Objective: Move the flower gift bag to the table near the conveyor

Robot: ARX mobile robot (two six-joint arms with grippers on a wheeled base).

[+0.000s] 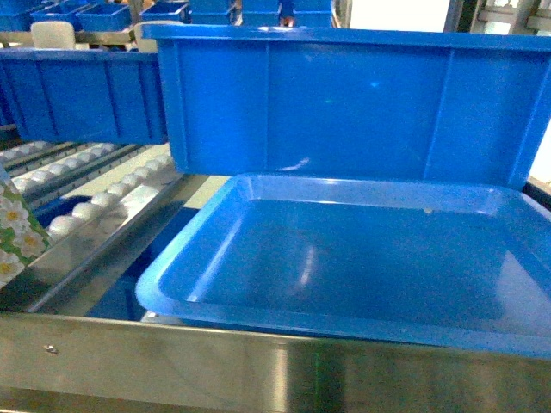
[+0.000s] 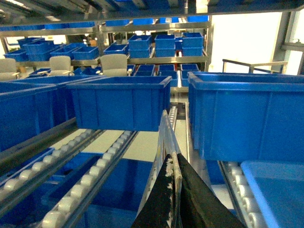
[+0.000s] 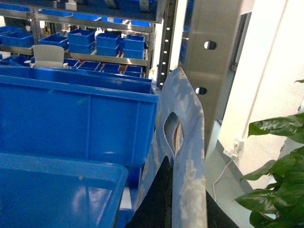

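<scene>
The flower gift bag [image 1: 12, 231], green with white blossoms, shows only as a corner at the far left edge of the head view, beside the conveyor [image 1: 95, 202] with its lanes of white rollers. In the left wrist view my left gripper [image 2: 171, 159] is shut on a thin glossy bag edge [image 2: 166, 130], seen edge-on above the roller lanes [image 2: 102, 161]. My right gripper [image 3: 186, 175] is shut on a blue and white bag [image 3: 187, 118] with a cut-out handle. Neither gripper appears in the head view. The table is out of view.
A shallow blue tray [image 1: 344, 258] lies straight ahead with a tall blue bin [image 1: 344, 103] behind it. A steel rail [image 1: 258, 361] crosses the bottom. More blue bins [image 2: 118, 102] stand on the rollers and shelves. A steel post [image 3: 213, 71] and a plant [image 3: 280, 175] are at right.
</scene>
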